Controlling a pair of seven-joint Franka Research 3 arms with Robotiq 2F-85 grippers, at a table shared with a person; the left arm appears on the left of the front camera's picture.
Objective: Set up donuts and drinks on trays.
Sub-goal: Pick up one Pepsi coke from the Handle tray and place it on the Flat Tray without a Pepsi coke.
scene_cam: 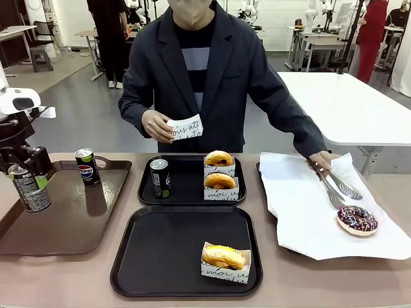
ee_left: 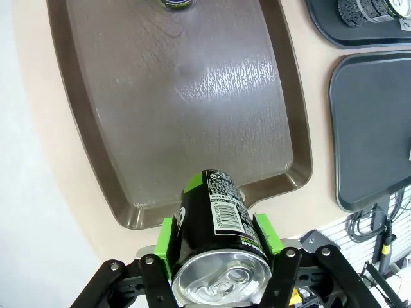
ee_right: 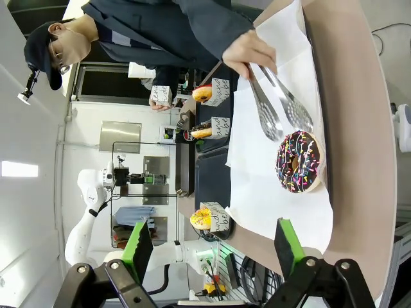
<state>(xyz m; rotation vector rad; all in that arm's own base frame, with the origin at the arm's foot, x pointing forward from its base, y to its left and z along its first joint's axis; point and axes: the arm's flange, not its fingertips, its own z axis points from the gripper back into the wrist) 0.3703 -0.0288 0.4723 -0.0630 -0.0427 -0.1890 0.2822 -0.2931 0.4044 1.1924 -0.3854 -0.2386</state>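
Between the left claw's pads: a dark soda can [ee_left: 215,212], clamped round its body by the left gripper [ee_left: 217,234], silver top toward the wrist camera.
Under that claw: the left near rim of the brown tray [scene_cam: 64,234] (whether the can rests on it I cannot tell).
Beyond that claw: a Pepsi can [scene_cam: 87,167] upright by the brown tray's far rim; the floor between is bare.
Right of that claw, farther: far black tray [scene_cam: 186,192] with a green-marked can [scene_cam: 160,178] at its left and two golden donuts [scene_cam: 219,158] in paper trays at its right.
Right of that claw, nearer: near black tray [scene_cam: 160,256], bare except for a yellow donut [scene_cam: 224,256] in a paper tray at its near right corner.
Right claw: right gripper [ee_right: 214,244] spread wide, nothing between the pads.
Ahead of the right claw: white paper sheet [ee_right: 257,186] bearing a sprinkled donut [ee_right: 298,162]; just beyond it, tongs [ee_right: 276,106] in a person's hand [ee_right: 249,51].
Edges: a strip of bare table separates the brown tray from both black trays.
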